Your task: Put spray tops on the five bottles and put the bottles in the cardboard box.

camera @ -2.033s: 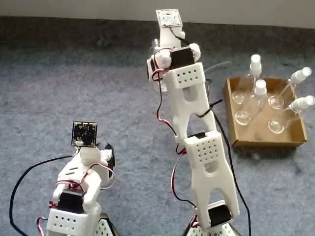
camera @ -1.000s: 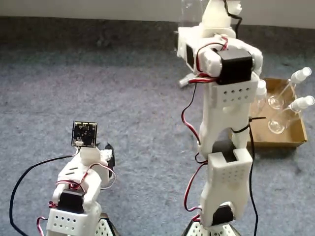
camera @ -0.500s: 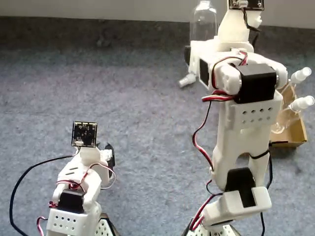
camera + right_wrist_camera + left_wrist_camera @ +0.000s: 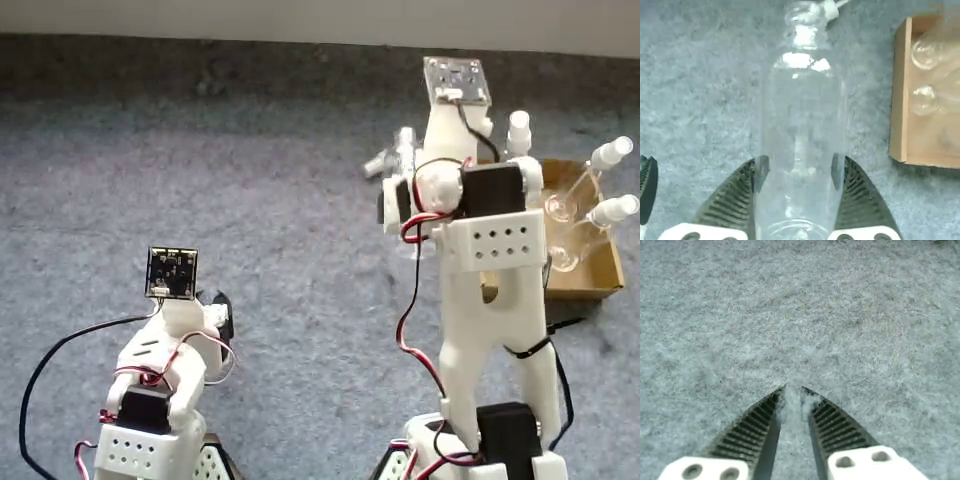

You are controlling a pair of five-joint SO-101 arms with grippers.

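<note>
My right gripper (image 4: pixel 800 165) is shut on a clear bottle (image 4: pixel 802 110) that has no top on its neck. The bottle lies along the gripper over the carpet, its neck pointing away from the wrist. A loose white spray top (image 4: pixel 832 6) lies on the carpet just past the neck, also seen as a spray top (image 4: pixel 377 164) left of the right arm (image 4: pixel 480 230). The cardboard box (image 4: pixel 580 275) at the right holds several bottles with spray tops (image 4: pixel 610 152); the box wall (image 4: pixel 899 90) is beside the held bottle. My left gripper (image 4: pixel 792 390) is shut over bare carpet at the near left.
Grey carpet covers the whole table. The left arm (image 4: pixel 165 370) sits folded at the near left, with wide room between it and the right arm. A dark strip and a pale wall edge run along the far side.
The right arm lifted the bottle from the far middle, swung it rightward, then lowered it beside the box. The left arm has not moved.
</note>
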